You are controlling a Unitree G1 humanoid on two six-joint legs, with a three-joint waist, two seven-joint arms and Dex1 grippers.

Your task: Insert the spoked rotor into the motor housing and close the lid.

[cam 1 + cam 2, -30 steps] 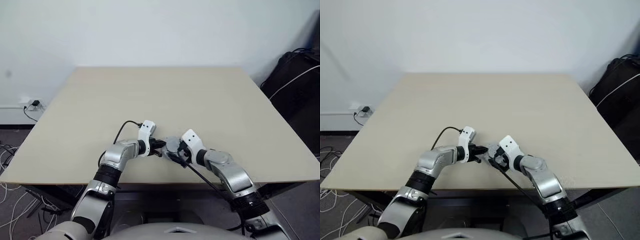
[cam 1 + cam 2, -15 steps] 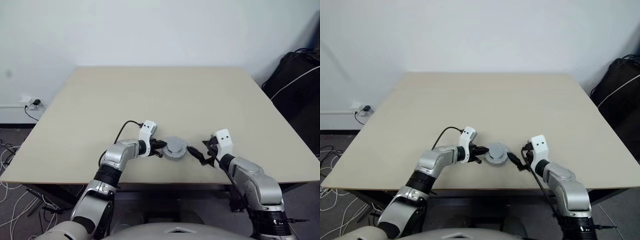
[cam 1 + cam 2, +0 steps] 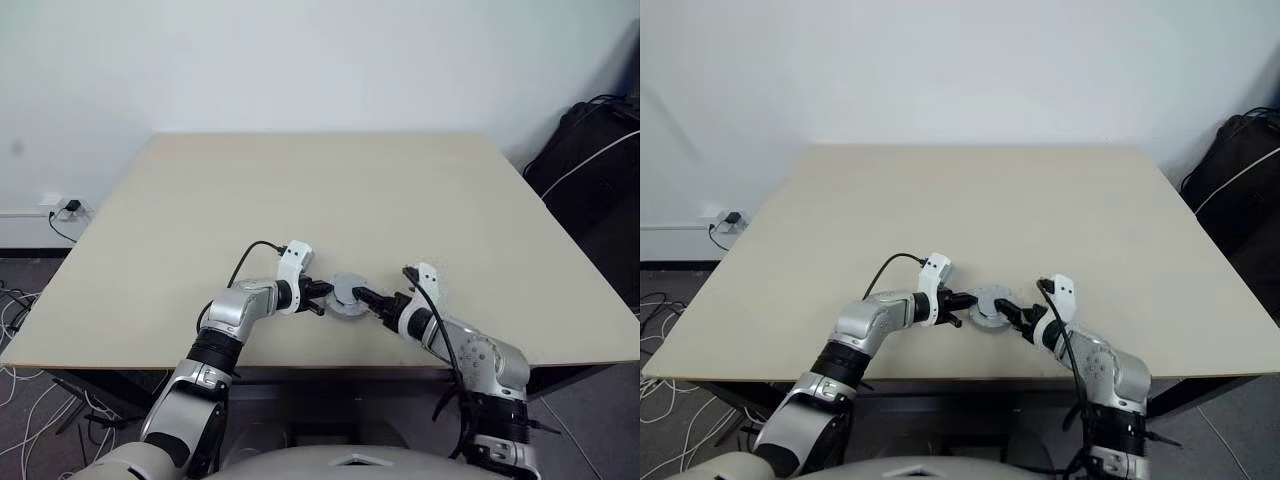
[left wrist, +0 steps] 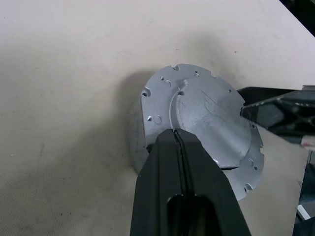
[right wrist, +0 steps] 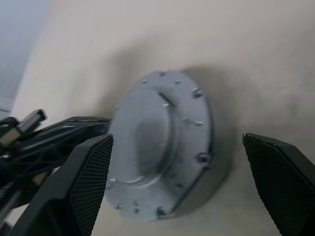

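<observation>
Left jaws (image 4: 178,142) pressed together on lid (image 4: 206,123) rim, right jaws (image 5: 182,187) wide

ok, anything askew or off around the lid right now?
Nothing stands out. The lid sits smooth face up on the table, with no visible damage. Left tool is shut at its rim; right tool is open around it.

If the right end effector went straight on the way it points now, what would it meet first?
Most likely the lid: the right end effector stands open and aims at it from the side, its fingers spread wider than the disc. Depth is hard to judge.
</observation>
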